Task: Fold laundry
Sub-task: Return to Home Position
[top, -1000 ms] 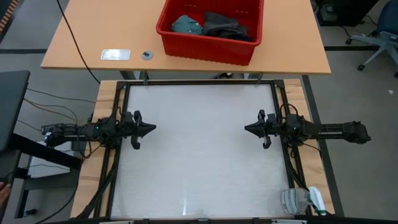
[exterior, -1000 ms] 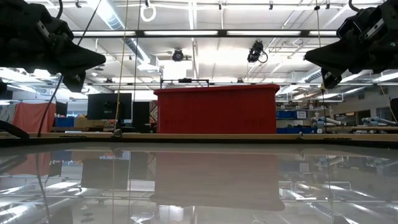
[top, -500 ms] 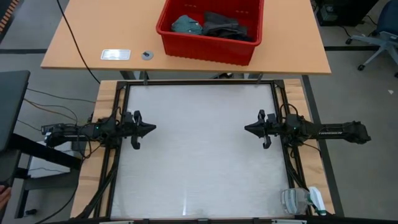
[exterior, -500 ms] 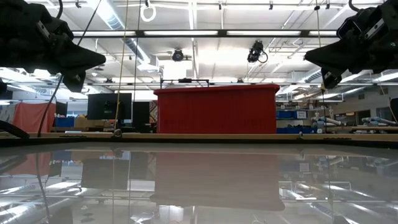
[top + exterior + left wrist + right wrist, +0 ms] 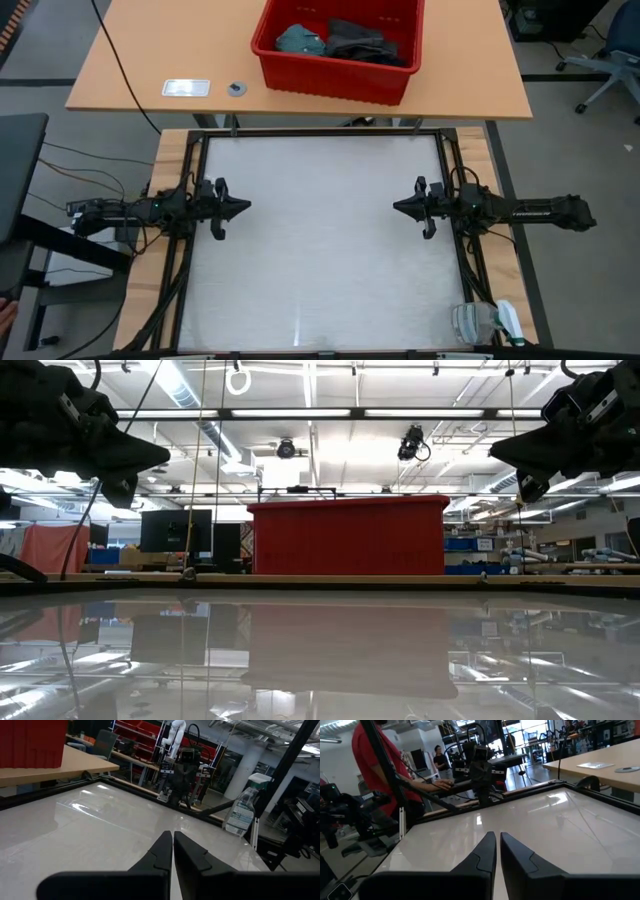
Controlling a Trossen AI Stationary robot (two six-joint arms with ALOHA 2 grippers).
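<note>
The laundry (image 5: pixel 335 40) lies bunched in the red basket (image 5: pixel 340 78) on the wooden table beyond the work table's far edge: a teal-green piece (image 5: pixel 300 40) beside a charcoal grey piece (image 5: pixel 358 42). In the low view only the basket's red wall (image 5: pixel 347 537) shows. My left gripper (image 5: pixel 246 207) hovers shut above the work table's left side, pointing right (image 5: pixel 172 836). My right gripper (image 5: pixel 397 207) hovers shut above the right side, pointing left (image 5: pixel 497 836). Both are far from the cloth.
The white work surface (image 5: pixel 320 240) lies between the two grippers. A spray bottle (image 5: pixel 490 322) stands at the table's near right corner. A small card (image 5: pixel 186 88) and a round disc (image 5: pixel 237 88) lie on the wooden table. People (image 5: pixel 385 765) stand beyond the left side.
</note>
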